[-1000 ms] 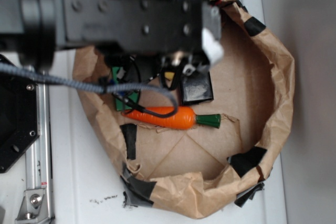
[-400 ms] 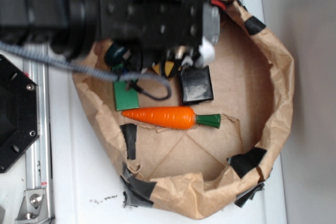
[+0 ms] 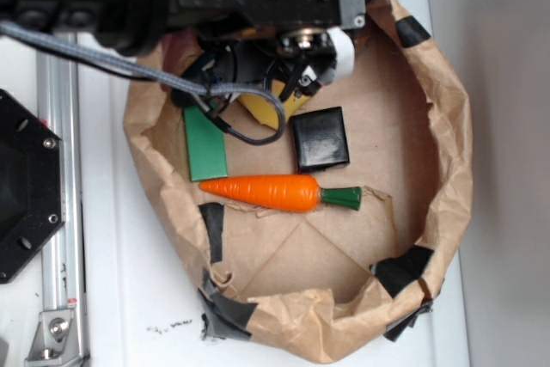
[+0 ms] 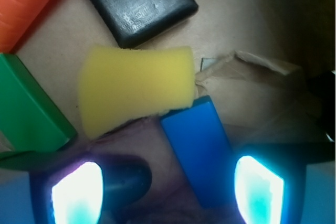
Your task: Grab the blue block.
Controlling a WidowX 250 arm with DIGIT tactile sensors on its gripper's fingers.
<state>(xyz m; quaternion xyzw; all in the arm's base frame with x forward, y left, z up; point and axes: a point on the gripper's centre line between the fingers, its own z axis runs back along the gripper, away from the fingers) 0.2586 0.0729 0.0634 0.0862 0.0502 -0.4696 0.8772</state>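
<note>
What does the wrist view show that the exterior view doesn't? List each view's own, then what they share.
Wrist only: the blue block, lying between the open gripper fingers, next to the yellow sponge. In the exterior view the arm hides the blue block.

Exterior only: the whole carrot with its green top, the paper wall with black tape, and the arm overhead.

Both: green block, black block, the sponge and the carrot's orange body.

Smooth blue block (image 4: 202,153), spongy yellow foam (image 4: 134,87), crumpled brown paper (image 3: 447,126)
</note>
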